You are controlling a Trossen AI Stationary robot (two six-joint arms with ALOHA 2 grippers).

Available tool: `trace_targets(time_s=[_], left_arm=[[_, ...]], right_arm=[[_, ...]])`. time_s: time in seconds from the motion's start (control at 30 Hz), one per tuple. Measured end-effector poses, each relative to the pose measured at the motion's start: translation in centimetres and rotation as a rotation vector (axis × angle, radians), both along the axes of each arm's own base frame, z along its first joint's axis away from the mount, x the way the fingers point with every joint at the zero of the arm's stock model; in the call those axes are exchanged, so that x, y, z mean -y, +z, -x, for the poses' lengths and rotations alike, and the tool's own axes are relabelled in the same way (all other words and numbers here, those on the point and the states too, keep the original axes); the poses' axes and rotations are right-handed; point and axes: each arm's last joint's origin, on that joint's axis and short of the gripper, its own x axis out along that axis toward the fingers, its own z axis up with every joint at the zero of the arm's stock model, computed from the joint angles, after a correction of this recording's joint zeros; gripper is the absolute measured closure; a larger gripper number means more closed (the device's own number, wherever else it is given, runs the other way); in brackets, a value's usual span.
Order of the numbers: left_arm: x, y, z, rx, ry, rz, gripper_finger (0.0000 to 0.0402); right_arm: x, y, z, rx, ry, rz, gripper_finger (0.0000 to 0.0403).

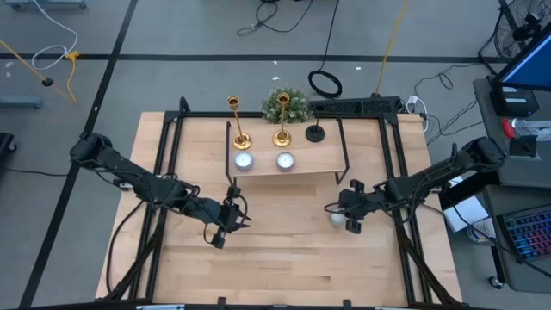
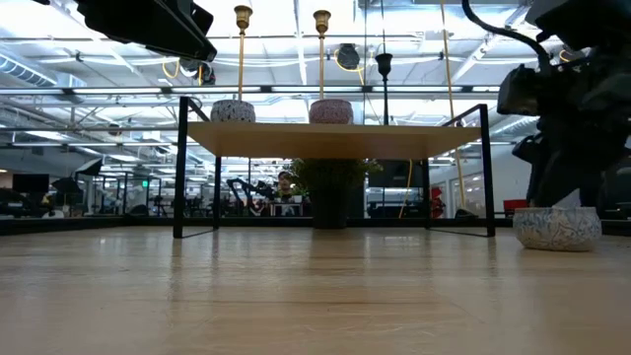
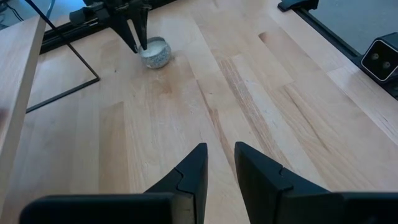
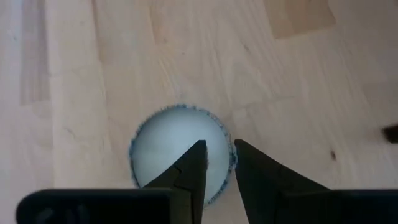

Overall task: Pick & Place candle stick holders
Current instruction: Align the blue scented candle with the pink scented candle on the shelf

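Two gold candlesticks (image 1: 234, 120) (image 1: 281, 120) stand on their round bases on a low wooden shelf (image 1: 318, 159) at the table's far middle. A black holder (image 1: 315, 132) stands by the shelf's far right corner. Two round white candle bowls (image 1: 244, 160) (image 1: 285, 160) sit on the shelf. A third speckled bowl (image 4: 168, 149) rests on the table right of the middle. My right gripper (image 4: 219, 152) is partly open, its tips over this bowl's rim. My left gripper (image 3: 220, 149) is partly open and empty over bare table left of the middle. My right gripper points down at the speckled bowl's rim (image 4: 231, 163), with one finger (image 4: 196, 162) over the white inside and the other over the outer edge. I cannot tell whether the fingers touch the rim. The bowl (image 2: 557, 229) sits flat on the table.
A small green plant (image 1: 287, 105) stands behind the shelf. The shelf's black wire legs (image 2: 179, 168) stand on the table. Black frame rails (image 1: 159, 172) run along both sides of the table. Bare wood lies toward the near edge.
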Motion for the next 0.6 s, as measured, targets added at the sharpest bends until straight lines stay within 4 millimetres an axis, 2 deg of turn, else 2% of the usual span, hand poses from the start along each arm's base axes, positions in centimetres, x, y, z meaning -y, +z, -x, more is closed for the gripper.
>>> trace_targets(time_s=[0.27,0.37,0.5,0.6], left_arm=[[0.00,0.00,0.00,0.000,0.000,0.000,0.0314],[0.00,0.00,0.00,0.000,0.000,-0.001,0.0314],[0.00,0.00,0.00,0.000,0.000,-0.001,0.0314],[0.00,-0.01,0.00,-0.001,0.000,-0.001,0.0314]], right_arm=[[0.20,-0.38,0.59,-0.072,-0.001,0.023,0.0324],[0.21,-0.40,0.62,-0.075,0.002,0.027,0.0344],[0.22,-0.41,0.65,-0.079,0.007,0.031,0.0392],[0.21,-0.39,0.61,-0.074,0.010,0.032,0.0393]])
